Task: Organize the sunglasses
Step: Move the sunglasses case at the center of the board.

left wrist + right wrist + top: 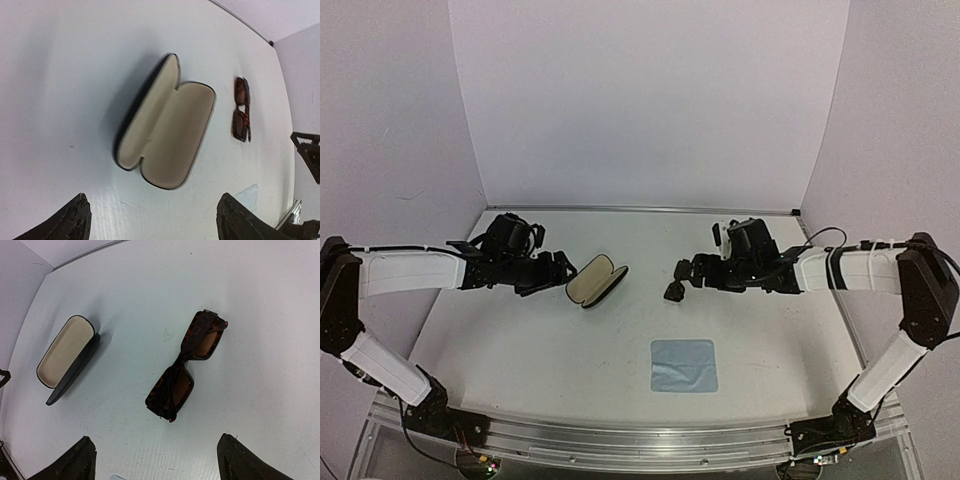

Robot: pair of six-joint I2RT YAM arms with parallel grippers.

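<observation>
The sunglasses (674, 290) lie folded on the white table, dark tortoise-brown frame with dark lenses; they show in the right wrist view (187, 365) and the left wrist view (241, 109). The black oval case (597, 281) lies open to their left, tan lining up (165, 125), (65, 352). My left gripper (563, 267) is open and empty, just left of the case (155, 225). My right gripper (683, 270) is open and empty, just above and right of the sunglasses, not touching them (157, 460).
A light blue square cloth (684, 365) lies flat nearer the front, below the sunglasses. White walls enclose the table on the left, back and right. A metal rail (620, 440) runs along the near edge.
</observation>
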